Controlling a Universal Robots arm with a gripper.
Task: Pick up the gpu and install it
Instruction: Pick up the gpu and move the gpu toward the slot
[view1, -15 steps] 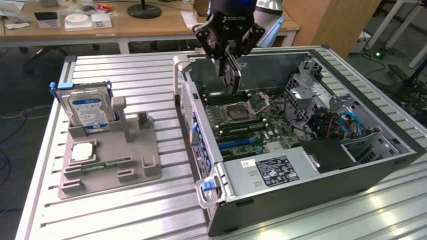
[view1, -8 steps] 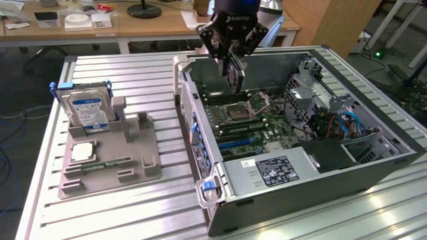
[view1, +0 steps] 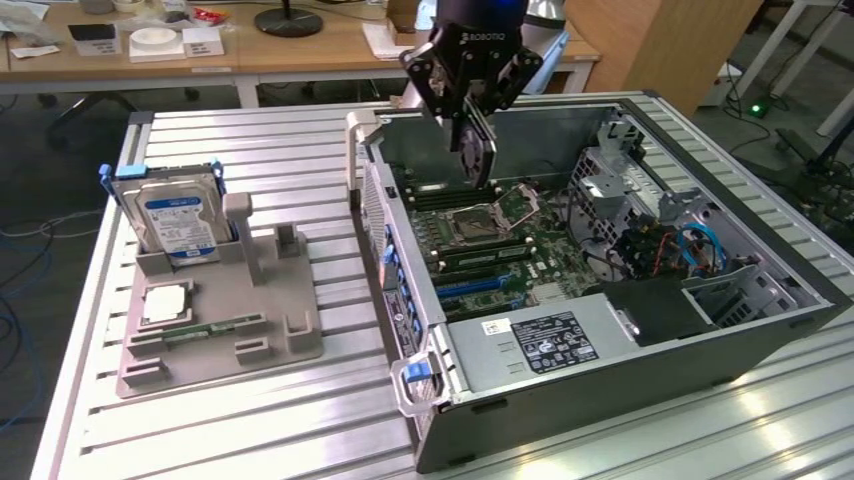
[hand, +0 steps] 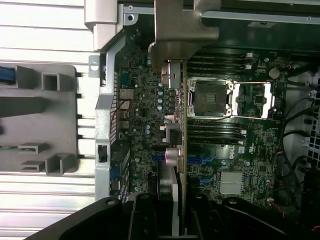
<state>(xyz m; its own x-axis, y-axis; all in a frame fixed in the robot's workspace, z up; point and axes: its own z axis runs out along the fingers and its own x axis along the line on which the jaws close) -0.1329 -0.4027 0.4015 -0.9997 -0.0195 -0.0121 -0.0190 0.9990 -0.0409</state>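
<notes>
One gripper (view1: 470, 122) clamps the gpu (view1: 478, 155) edge-on above the motherboard (view1: 514, 250); we judge seating needs slot alignment.

Above the computer case (view1: 694, 345), the tool (view1: 467, 118) covers the upper part of the gpu (view1: 477, 160), and the arm (view1: 487, 15) is cut off by the exterior view's top edge. The print on the power-supply label (view1: 545, 342) inside the case is too small to read.
</notes>
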